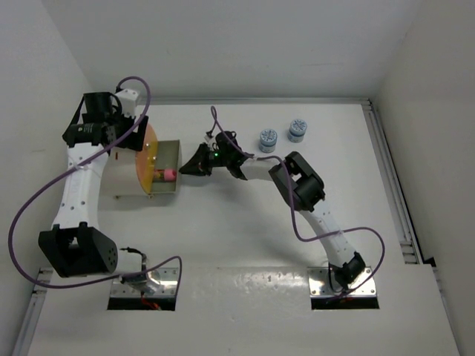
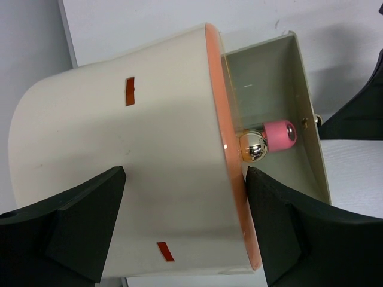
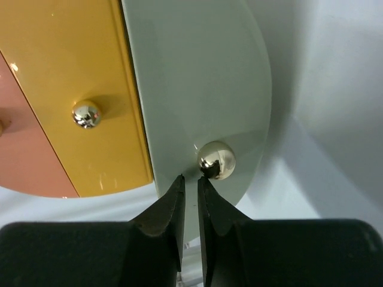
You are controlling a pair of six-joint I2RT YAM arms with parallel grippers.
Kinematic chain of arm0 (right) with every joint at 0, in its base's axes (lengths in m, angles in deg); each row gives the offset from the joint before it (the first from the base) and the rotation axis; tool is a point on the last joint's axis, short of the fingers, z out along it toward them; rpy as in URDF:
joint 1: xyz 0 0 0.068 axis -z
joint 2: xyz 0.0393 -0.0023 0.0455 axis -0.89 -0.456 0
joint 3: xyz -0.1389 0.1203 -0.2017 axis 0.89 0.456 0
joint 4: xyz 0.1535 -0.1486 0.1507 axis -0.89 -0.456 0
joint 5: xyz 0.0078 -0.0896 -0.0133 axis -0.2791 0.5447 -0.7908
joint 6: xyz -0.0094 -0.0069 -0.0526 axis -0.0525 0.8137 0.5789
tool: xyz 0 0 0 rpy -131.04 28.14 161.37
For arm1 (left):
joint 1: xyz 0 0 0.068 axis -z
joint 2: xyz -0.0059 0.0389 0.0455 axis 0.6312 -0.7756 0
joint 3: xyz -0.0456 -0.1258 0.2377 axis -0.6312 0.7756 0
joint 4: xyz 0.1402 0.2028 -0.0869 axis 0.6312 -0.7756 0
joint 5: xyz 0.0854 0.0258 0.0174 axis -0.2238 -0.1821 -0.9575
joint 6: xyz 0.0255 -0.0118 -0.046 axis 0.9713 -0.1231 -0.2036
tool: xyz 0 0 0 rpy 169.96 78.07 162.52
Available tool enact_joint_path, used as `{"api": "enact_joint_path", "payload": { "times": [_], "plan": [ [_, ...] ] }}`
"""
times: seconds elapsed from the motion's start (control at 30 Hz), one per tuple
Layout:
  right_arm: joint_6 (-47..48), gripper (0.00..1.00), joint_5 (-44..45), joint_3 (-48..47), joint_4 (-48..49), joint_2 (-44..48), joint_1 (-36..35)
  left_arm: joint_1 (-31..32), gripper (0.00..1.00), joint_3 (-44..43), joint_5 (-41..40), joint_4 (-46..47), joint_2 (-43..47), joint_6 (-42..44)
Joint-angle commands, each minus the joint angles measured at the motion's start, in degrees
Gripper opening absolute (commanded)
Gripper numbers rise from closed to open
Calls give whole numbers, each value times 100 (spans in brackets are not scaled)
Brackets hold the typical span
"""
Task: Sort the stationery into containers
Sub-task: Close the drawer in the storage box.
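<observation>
**Drawer's out, pink thing's in it, right jaws sitting at the knob**

The right gripper (image 3: 191, 185) has its jaws nearly pressed together, with just a thin slit and nothing in it. The shiny knob (image 3: 216, 160) on the pale drawer (image 2: 263, 72) sits right past the tips, a hair off to one finger's side. It might be touching that finger, but the wrist view is too tight to call.

The stubby pink cylinder (image 2: 272, 139) is lying inside that pulled-out drawer, straight ahead of the right jaws behind the front panel. Its long axis runs along the drawer's slide line, so it basically points at them.

The left gripper (image 2: 185, 185) is spread wide over the cream side of the drum (image 2: 119, 119), one finger by the orange rim. The cylinder is just beyond that finger.

My guess for what's next is one of two things. It could nudge the drawer shut, which is a straight push ahead along the jaws. Or it goes for the two blue-and-white pieces (image 1: 268, 139) (image 1: 297, 129), which sit back behind the right jaws and well apart from the left ones. The right arm's clearly nearer to those.
</observation>
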Motion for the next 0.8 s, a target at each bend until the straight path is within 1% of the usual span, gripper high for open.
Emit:
{"api": "enact_joint_path", "payload": {
  "times": [0.0, 0.1, 0.2, 0.47, 0.57, 0.6, 0.67, 0.7, 0.73, 0.77],
  "plan": [
    [-173, 14, 127, -408, 448, -109, -115, 10, 87, 271, 47, -485, -130, -180],
    [-200, 17, 171, -610, 501, -249, -159, 45, 86, 324, 65, -494, -139, -189],
    [-192, 25, 127, -760, 641, -311, -220, 63, 86, 438, 82, -485, -122, -189],
    [-262, 30, 179, -1173, 730, -566, -387, 72, 85, 544, 135, -423, -192, -215],
    [-288, 31, 259, -1235, 905, -689, -466, 80, 85, 587, 179, -423, -201, -215],
    [-297, 31, 294, -1244, 941, -715, -492, 72, 85, 597, 162, -415, -201, -215],
    [-385, 26, 311, -1244, 1081, -751, -510, 63, 85, 597, 161, -423, -201, -198],
    [-393, 23, 294, -1218, 1169, -733, -510, 72, 85, 597, 161, -415, -227, -198],
    [-394, 17, 285, -1122, 1300, -698, -510, 72, 84, 605, 161, -423, -227, -198],
    [-385, 14, 285, -1060, 1336, -611, -502, 80, 84, 588, 161, -423, -227, -189]
  ]
}}
